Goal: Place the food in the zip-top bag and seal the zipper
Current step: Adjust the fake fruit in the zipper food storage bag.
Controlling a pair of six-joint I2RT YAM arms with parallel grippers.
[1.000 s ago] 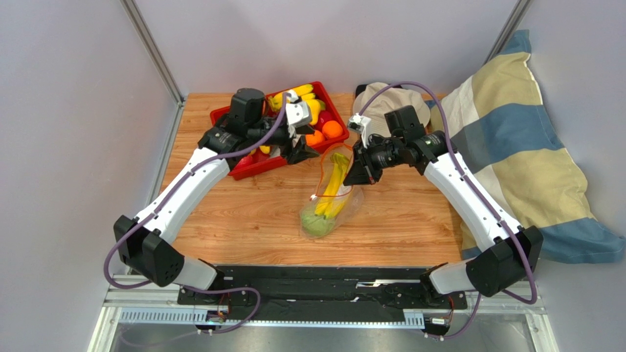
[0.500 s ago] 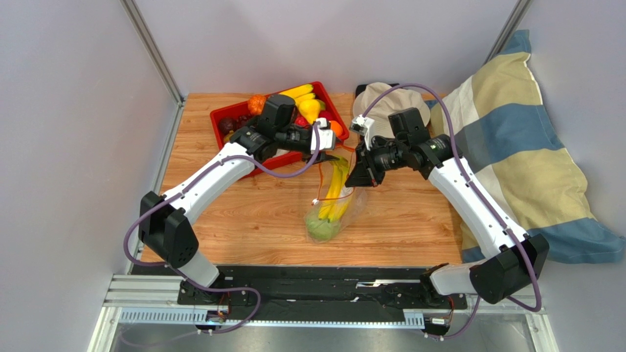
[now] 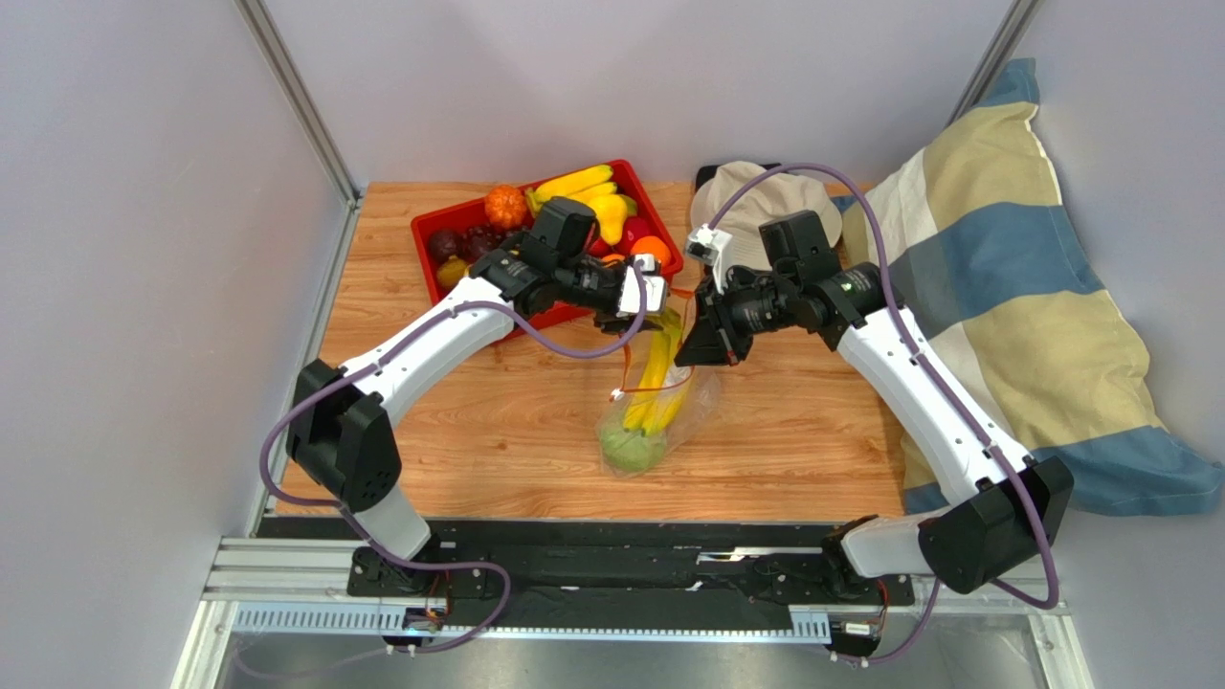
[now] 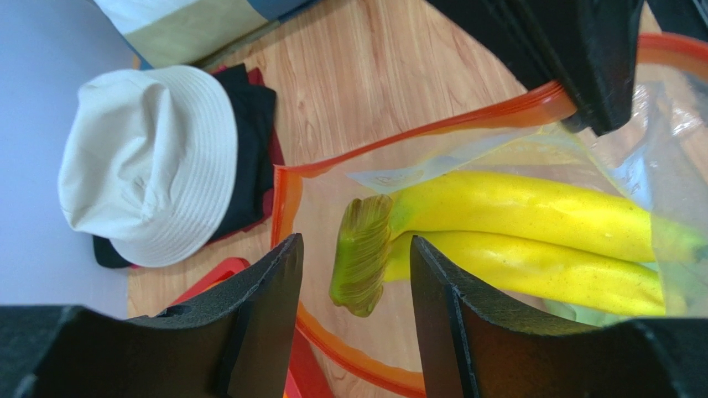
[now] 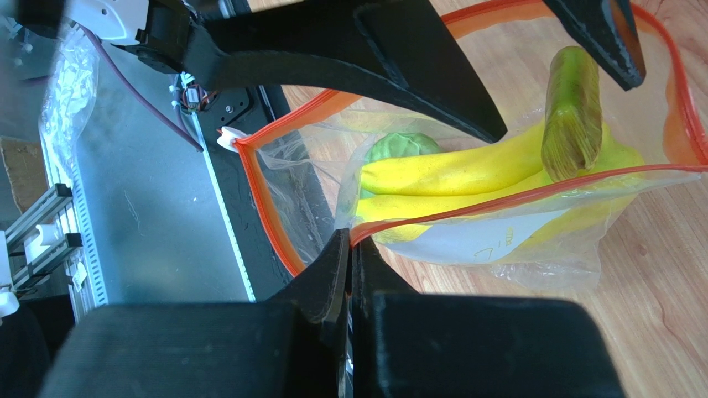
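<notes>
Orange-red along its mouth, the clear zip-top bag (image 3: 676, 414) lies near the middle of the wooden worktop (image 3: 475, 431), with its opening lifted toward the far side. Inside it I can see yellow bananas (image 4: 532, 228), their greenish stem end pointing at the mouth, and a green round ball (image 5: 399, 148) down at the bottom. The right end effector (image 5: 351, 257) is clamped tight on the zipper (image 5: 274, 224), pinching the near lip and holding the mouth up and spread; the small white slider tab (image 5: 226, 137) sits at one corner. The left end effector (image 4: 353, 249) hangs right at the bag's mouth with its fingers (image 4: 266, 323) apart, the banana stem showing in the gap between them, and I see no contact on either side and nothing carried. Behind the left arm stands the red tray (image 3: 432, 230), with an orange (image 3: 503, 205) and other toy food in it. A pale bucket hat (image 4: 149, 174) rests on dark cloth at the far edge, and a striped pillow (image 3: 1007, 287) lies off to the right.
</notes>
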